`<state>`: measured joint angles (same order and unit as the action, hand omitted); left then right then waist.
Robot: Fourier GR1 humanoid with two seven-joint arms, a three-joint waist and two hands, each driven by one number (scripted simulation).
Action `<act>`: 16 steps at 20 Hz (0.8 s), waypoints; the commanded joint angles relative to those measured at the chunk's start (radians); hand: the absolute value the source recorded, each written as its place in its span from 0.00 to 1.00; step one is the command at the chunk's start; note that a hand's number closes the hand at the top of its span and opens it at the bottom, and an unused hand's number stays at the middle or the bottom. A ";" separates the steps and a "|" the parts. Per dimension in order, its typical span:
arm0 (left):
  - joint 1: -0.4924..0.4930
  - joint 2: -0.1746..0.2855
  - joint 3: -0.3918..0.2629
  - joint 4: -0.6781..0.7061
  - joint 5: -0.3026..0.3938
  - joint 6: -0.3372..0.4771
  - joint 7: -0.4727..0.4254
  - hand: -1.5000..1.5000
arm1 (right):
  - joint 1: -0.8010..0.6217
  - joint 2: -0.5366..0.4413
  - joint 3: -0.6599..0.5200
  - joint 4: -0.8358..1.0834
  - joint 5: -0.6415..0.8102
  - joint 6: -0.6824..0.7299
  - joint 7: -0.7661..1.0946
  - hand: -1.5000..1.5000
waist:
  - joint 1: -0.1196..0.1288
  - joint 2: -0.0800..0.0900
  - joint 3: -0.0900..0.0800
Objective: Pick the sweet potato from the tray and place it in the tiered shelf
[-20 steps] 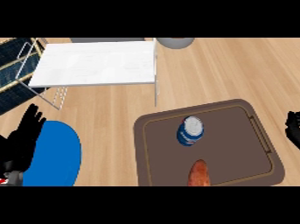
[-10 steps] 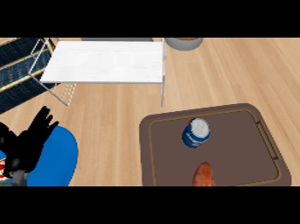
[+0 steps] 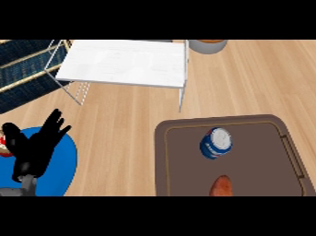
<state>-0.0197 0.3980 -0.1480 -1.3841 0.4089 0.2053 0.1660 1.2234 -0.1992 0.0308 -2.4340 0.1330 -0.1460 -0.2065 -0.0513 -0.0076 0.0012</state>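
- Orange-brown, the sweet potato (image 3: pixel 221 186) lies in the tray (image 3: pixel 262 170) at its near end. Its lower part is cut off by the view's bottom edge, and nothing touches it.
- The tray is dark brown with rounded corners and a raised rim. It sits on the right side of the pale wooden worktop (image 3: pixel 119 124), with a long handle slot along its right rim.
- A blue and white can (image 3: pixel 216 143) is also in the tray, farther from the robot than the sweet potato and apart from it. It is seen mostly from its top.
- The shelf (image 3: pixel 126 62) has a flat white top on thin wire legs. It sits at the far side of the worktop, up and to the left of the tray, and its right front leg ends near the tray's far left corner.
- A dark blue woven basket (image 3: pixel 17 73) with tan trim sits at the far left, just beside the shelf.
- A grey round pot (image 3: pixel 208 45) shows behind the shelf's right corner, cut off by the view's top edge.
- The left hand (image 3: pixel 38 145) is black and shows at the lower left over a blue plate (image 3: pixel 61 168). Its fingers are straight and spread, pointing away from the robot, and it holds nothing.
- A small red and white thing (image 3: pixel 6 145) lies at the plate's left edge beside the hand; what it is cannot be told.
- The right hand does not show.
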 commanded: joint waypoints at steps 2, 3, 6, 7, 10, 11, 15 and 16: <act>0.003 -0.017 -0.022 0.012 -0.010 0.004 0.039 0.50 | 0.172 0.049 0.125 -0.179 0.178 -0.052 0.138 0.00 | 0.032 0.012 -0.005; -0.016 -0.009 -0.019 0.048 -0.017 -0.015 0.026 0.50 | 0.192 0.036 0.123 -0.211 0.187 -0.062 0.157 0.00 | 0.030 0.015 -0.007; -0.017 -0.017 -0.030 0.055 -0.034 -0.020 0.010 0.50 | 0.156 0.056 0.162 -0.205 0.220 -0.137 0.239 0.00 | 0.052 0.021 -0.006; 0.010 -0.027 -0.047 0.025 -0.036 -0.010 0.020 0.50 | 0.179 0.030 0.123 -0.208 0.212 -0.142 0.258 0.00 | 0.060 0.021 -0.006; -0.040 -0.001 -0.017 0.043 -0.016 -0.037 0.039 0.50 | 0.164 0.034 0.165 -0.132 0.283 -0.214 0.268 0.00 | 0.071 0.029 -0.007; -0.050 -0.018 -0.034 0.045 -0.031 -0.023 0.039 0.50 | 0.178 0.010 0.161 -0.172 0.271 -0.217 0.305 0.00 | 0.077 0.034 -0.009; -0.071 -0.030 -0.044 0.044 -0.039 -0.020 0.047 0.50 | 0.130 -0.032 0.197 -0.109 0.288 -0.259 0.382 0.00 | 0.102 0.040 -0.008; -0.072 -0.038 -0.049 0.048 -0.041 -0.014 0.051 0.50 | 0.161 -0.061 0.202 -0.134 0.292 -0.253 0.388 0.00 | 0.098 0.041 -0.009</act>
<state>-0.0902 0.3747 -0.1755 -1.3725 0.3773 0.1846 0.1829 1.3501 -0.2173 0.2050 -2.4382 0.1943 -0.3791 0.0545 0.0312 0.0208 -0.0020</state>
